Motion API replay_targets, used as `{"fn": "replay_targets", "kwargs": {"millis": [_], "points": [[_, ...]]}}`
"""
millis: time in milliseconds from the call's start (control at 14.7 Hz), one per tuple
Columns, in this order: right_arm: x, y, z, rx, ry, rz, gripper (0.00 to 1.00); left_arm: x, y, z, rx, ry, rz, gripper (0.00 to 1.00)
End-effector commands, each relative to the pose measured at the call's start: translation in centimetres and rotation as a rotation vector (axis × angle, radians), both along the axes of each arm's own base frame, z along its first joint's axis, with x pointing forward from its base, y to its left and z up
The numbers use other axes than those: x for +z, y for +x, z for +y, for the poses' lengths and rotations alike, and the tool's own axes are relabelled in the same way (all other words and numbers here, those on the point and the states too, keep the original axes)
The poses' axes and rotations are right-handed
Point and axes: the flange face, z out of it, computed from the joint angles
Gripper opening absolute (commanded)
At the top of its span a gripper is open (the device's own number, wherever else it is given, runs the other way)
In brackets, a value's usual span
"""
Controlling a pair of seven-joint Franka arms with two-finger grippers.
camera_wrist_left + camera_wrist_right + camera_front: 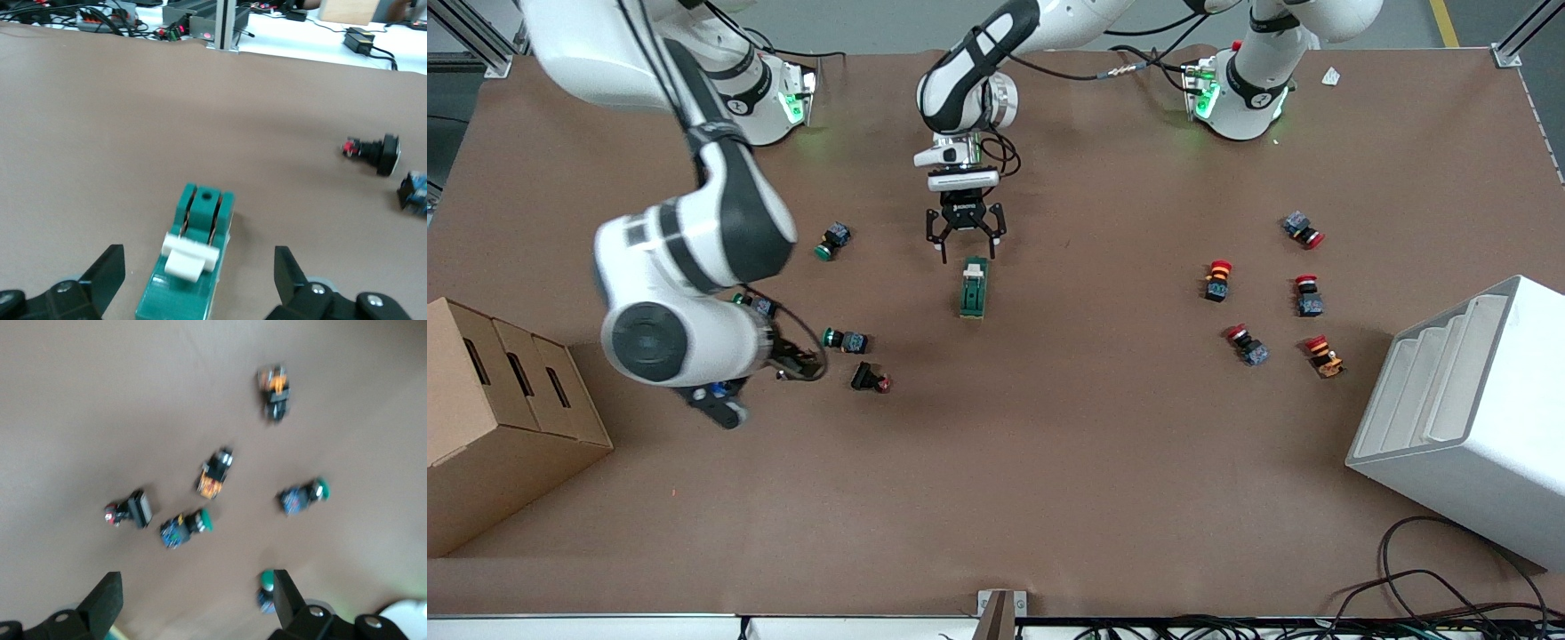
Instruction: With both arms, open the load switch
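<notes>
Bare table [1049,444] around load switch [973,288]

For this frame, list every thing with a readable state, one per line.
Dark-green rectangular load switch with white toggle: lying flat on the brown table, untouched.
Left gripper: open, over the switch's end nearer the robots' bases.
Right gripper: open, empty, over the green-capped push buttons.
Brown cardboard box: closed.
</notes>
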Motion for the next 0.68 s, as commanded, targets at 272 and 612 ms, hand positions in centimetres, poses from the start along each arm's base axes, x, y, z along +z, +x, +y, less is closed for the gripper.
{"fn": "replay_targets", "kwargs": {"millis": [272,612], "points": [[6.5,-2.0,-16.7,0.424,0.048,-0.11,1.0,13.5,6.3,0.1,0.139,-0.029,0.18,1.0],[12.9,-4.8,-22.0,0.466,0.059,-0.121,1.0,20.8,18.9,6.4,0.324,-0.104,0.301,1.0]]}}
